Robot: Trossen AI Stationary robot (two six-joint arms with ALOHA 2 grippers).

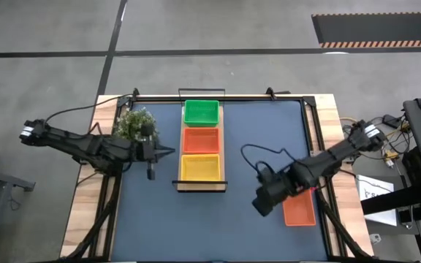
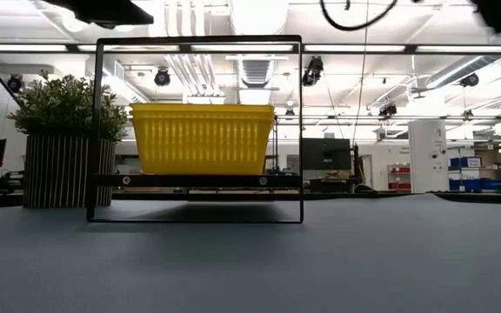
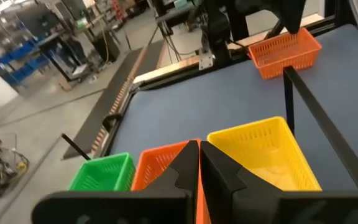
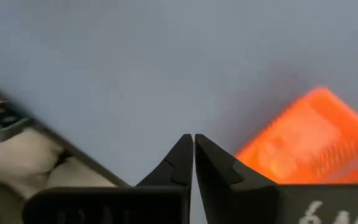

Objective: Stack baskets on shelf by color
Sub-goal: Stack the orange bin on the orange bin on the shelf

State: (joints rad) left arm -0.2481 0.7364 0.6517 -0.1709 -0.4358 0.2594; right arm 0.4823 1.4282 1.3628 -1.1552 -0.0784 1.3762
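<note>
The light-wood shelf (image 1: 200,185) lies in the table's middle and carries a green basket (image 1: 201,112) at its far end, a red-orange basket (image 1: 201,139) in the middle and a yellow basket (image 1: 200,168) at its near end. Another red-orange basket (image 1: 299,211) rests by its bottom on the blue tabletop at the near right. My right gripper (image 1: 260,204) is shut and empty just left of that basket, which shows in the right wrist view (image 4: 303,149). My left gripper (image 1: 168,151) is shut and empty, left of the shelf.
A bushy potted plant (image 1: 134,124) stands left of the shelf's far end, beside my left arm. The shelf's thin black rail (image 2: 198,130) frames the yellow basket (image 2: 203,137) in the low view. Bare blue tabletop (image 1: 269,131) lies between the shelf and the right edge.
</note>
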